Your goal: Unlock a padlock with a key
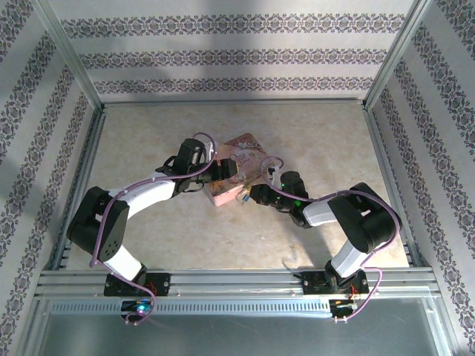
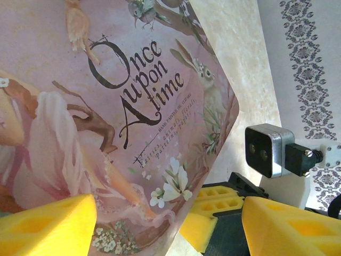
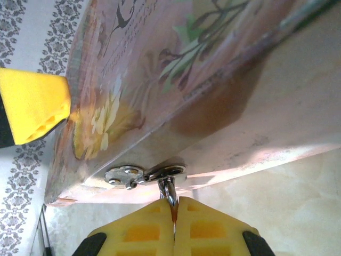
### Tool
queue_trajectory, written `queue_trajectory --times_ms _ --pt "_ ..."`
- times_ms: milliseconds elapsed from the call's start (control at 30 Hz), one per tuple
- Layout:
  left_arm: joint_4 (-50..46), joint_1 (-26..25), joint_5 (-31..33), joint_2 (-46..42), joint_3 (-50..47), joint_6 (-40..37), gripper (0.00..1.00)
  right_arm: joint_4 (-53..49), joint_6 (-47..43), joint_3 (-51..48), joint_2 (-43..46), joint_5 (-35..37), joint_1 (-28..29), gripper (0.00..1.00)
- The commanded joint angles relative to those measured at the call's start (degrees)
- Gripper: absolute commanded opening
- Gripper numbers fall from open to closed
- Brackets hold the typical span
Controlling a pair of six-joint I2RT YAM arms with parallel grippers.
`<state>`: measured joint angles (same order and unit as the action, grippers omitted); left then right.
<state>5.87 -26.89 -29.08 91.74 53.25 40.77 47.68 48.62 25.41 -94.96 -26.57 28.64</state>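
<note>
The padlock's silver shackle (image 3: 170, 191) hangs through the metal hasp (image 3: 144, 174) on the front wall of the pink flower-printed tin (image 3: 176, 80). My right gripper (image 3: 175, 205) is shut at the padlock just below the hasp, and its yellow pads hide the lock's body. The key is hidden. From above, the padlock (image 1: 243, 197) is a tiny bluish glint at the tin's (image 1: 241, 159) near corner, with the right gripper (image 1: 256, 196) against it. My left gripper (image 2: 170, 229) stands open astride the tin's lid (image 2: 106, 106). One of its fingers (image 3: 32, 106) rests against the tin's side.
The tin lies mid-table on the beige surface (image 1: 237, 245). Patterned walls and a metal frame (image 1: 230, 104) close off the back and both sides. The right wrist's camera (image 2: 266, 150) and a yellow finger (image 2: 210, 213) sit close beside the left gripper. Purple cables (image 1: 200, 141) loop over both arms.
</note>
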Motion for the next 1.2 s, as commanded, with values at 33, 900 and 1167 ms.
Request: queue_trajectory --times_ms 33,900,1167 --pt "-8.78 0.35 0.47 1.79 -3.22 0.17 0.73 10.82 4.41 0.13 -0.1 5.16 1.53 0.0" --pt "-6.65 0.88 0.08 1.01 -5.9 0.91 0.74 16.29 11.18 -4.25 0.51 19.82 2.03 0.0" --pt "-5.78 0.94 -0.96 -0.78 -5.98 1.72 0.77 9.06 7.28 -7.52 8.21 21.18 1.24 0.0"
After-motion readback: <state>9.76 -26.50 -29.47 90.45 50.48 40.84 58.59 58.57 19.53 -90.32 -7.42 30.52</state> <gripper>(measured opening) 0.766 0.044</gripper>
